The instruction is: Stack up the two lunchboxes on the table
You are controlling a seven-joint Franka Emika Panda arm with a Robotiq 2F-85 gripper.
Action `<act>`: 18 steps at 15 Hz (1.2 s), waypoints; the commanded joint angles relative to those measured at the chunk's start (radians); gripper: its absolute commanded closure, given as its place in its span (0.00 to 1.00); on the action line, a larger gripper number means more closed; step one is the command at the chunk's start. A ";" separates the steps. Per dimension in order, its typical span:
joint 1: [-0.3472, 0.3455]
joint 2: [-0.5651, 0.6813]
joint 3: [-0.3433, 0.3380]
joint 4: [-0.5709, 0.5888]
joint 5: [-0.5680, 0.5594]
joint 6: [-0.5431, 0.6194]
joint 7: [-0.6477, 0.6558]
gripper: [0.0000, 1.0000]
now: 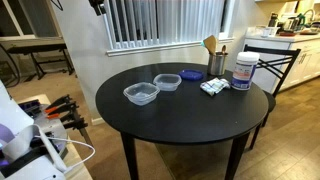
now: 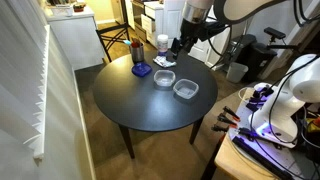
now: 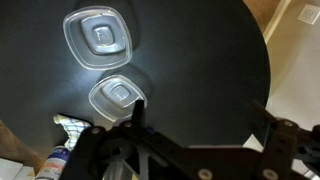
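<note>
On the table (image 1: 180, 120), nothing is stacked yet.
I see the near lunchbox (image 3: 117, 96) beside the far lunchbox (image 3: 98, 38); my gripper (image 3: 198, 115) hovers empty, fingers spread.

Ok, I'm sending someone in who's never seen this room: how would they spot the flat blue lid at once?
Find the round black table by the window blinds. Toward that side, between a clear lunchbox and the utensil holder, lies the blue lid. It alone is flat and solid blue; its neighbours are see-through or upright.
</note>
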 commanded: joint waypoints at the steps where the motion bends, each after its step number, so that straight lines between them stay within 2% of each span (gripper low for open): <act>1: 0.028 0.004 -0.026 0.002 -0.011 -0.003 0.008 0.00; 5: 0.028 0.004 -0.026 0.002 -0.011 -0.003 0.008 0.00; 9: 0.073 0.015 -0.078 -0.047 0.087 0.107 -0.058 0.00; 14: 0.087 0.110 -0.190 -0.052 0.197 0.247 -0.296 0.00; 18: 0.070 0.195 -0.311 -0.037 0.325 0.267 -0.567 0.00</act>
